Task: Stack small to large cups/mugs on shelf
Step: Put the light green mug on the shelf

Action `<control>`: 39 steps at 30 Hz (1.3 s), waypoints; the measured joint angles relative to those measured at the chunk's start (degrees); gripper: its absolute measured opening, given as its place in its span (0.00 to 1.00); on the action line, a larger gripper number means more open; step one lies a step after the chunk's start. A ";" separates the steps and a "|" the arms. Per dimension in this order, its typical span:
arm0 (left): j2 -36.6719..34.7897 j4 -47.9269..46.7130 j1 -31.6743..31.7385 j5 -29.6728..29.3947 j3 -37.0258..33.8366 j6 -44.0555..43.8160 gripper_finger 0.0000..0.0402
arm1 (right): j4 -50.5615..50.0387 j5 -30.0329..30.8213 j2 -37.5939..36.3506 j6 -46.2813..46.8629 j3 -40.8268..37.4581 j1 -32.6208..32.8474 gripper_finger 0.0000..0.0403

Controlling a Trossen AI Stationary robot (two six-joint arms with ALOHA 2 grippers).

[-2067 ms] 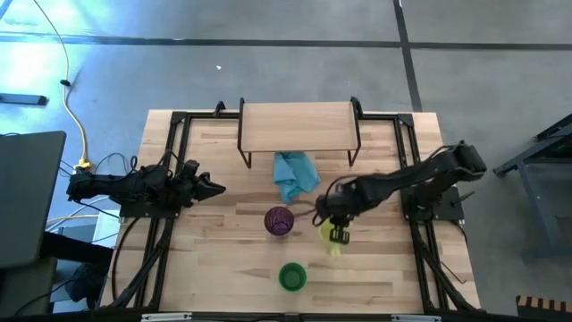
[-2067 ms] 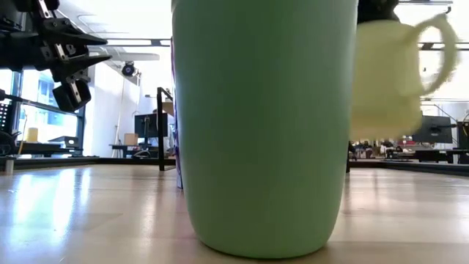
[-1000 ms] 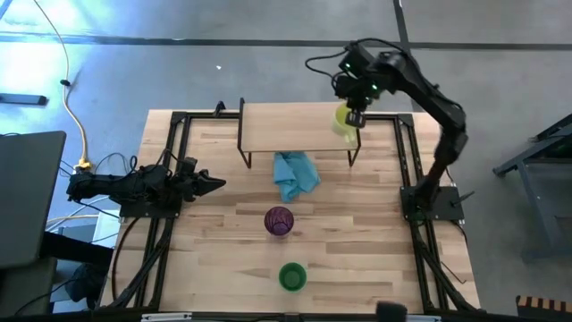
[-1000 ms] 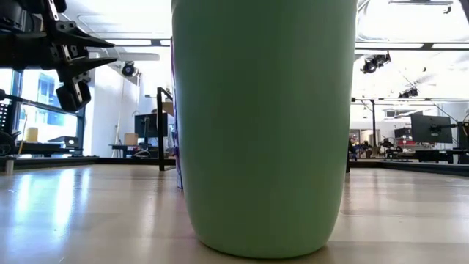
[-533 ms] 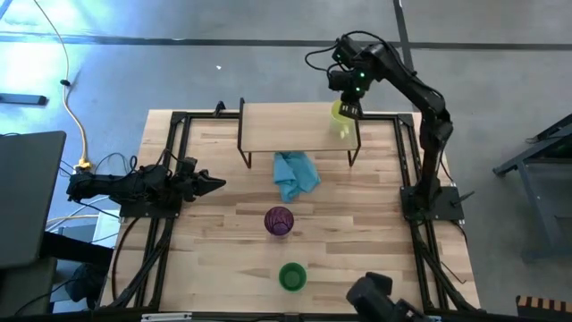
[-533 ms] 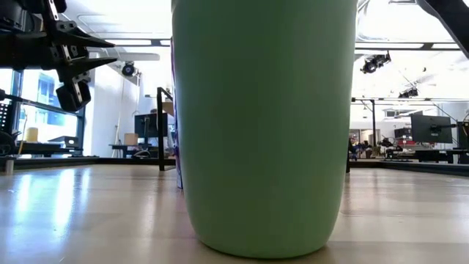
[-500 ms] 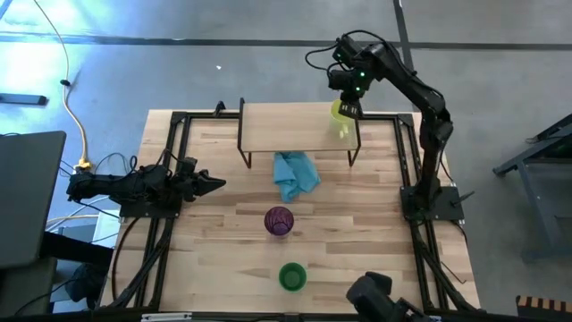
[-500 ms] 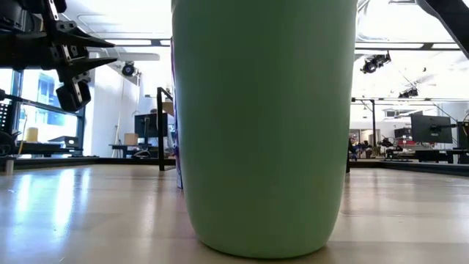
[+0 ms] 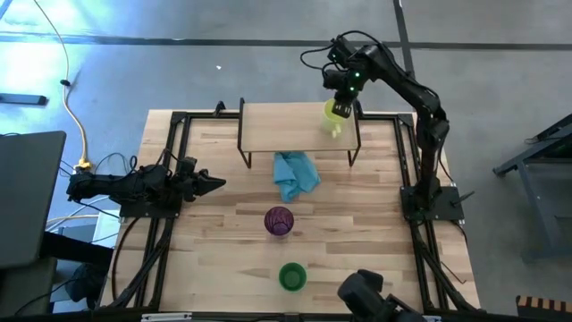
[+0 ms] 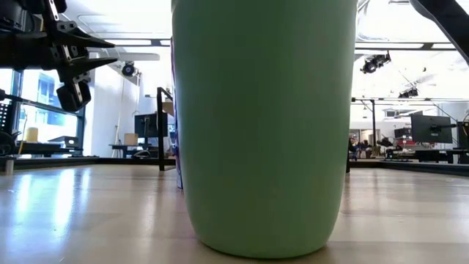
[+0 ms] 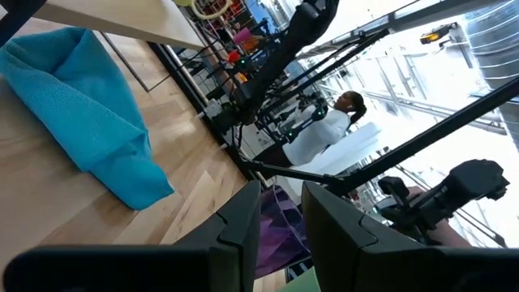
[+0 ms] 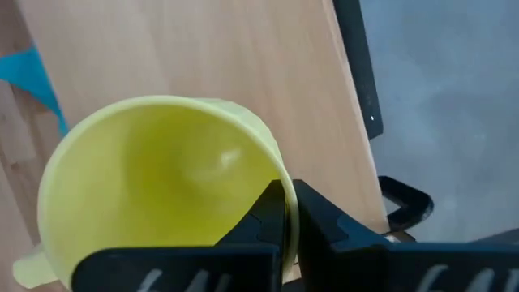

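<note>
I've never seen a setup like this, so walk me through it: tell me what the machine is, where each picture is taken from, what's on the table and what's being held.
It is a robot with two dark arms at a wooden table. One camera looks straight down, one sits at table height, and one rides on each wrist.

The right gripper pinches the rim of a yellow-green mug over the right end of a small wooden shelf; its wrist camera looks into the mug. The left gripper waits at the table's left side.

On the table lie a blue cloth, a purple tumbler and a green cup, which fills the low view.
</note>
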 joint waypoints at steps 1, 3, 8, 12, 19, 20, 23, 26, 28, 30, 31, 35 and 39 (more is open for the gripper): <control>0.00 0.00 0.00 0.00 0.00 0.00 0.21 | -0.08 0.53 0.19 0.07 0.00 -0.02 0.00; 0.00 0.00 0.00 0.00 0.00 -0.01 0.21 | -0.19 1.99 0.51 0.49 0.00 -0.02 0.00; 0.00 0.00 0.00 0.09 0.00 -0.22 0.21 | -0.62 1.88 0.51 0.68 0.00 -0.07 0.00; 0.00 0.00 0.00 0.17 0.00 -0.17 0.21 | -0.85 0.96 0.51 1.53 0.00 -0.07 0.00; 0.00 0.00 0.00 0.15 0.00 0.00 0.21 | -0.88 0.70 0.51 1.71 0.00 -0.04 0.00; 0.00 0.00 0.00 0.15 0.00 0.00 0.21 | -0.88 0.70 0.51 1.71 0.00 -0.05 0.00; 0.00 0.00 0.00 0.13 0.00 0.00 0.21 | -0.86 0.72 0.51 1.72 0.00 -0.05 0.00; 0.00 0.00 0.00 0.11 0.00 0.00 0.21 | -1.09 0.72 0.96 1.88 0.00 -0.06 0.00; 0.00 0.00 0.01 0.11 0.00 0.00 0.21 | -1.16 0.61 1.61 1.95 0.00 -0.04 0.00; 0.00 0.00 0.00 0.11 0.00 -0.01 0.21 | -1.16 0.60 1.77 1.95 0.04 -0.03 0.00; 0.00 0.00 0.01 0.14 0.00 0.00 0.21 | -1.12 0.64 1.78 1.94 0.04 -0.03 0.00; 0.00 0.00 0.00 0.42 0.00 -0.02 0.21 | -1.25 0.74 1.78 1.92 0.07 -0.03 0.00; 0.01 -0.02 0.01 0.42 0.00 -0.01 0.21 | -1.50 0.89 1.78 2.20 0.07 -0.04 0.01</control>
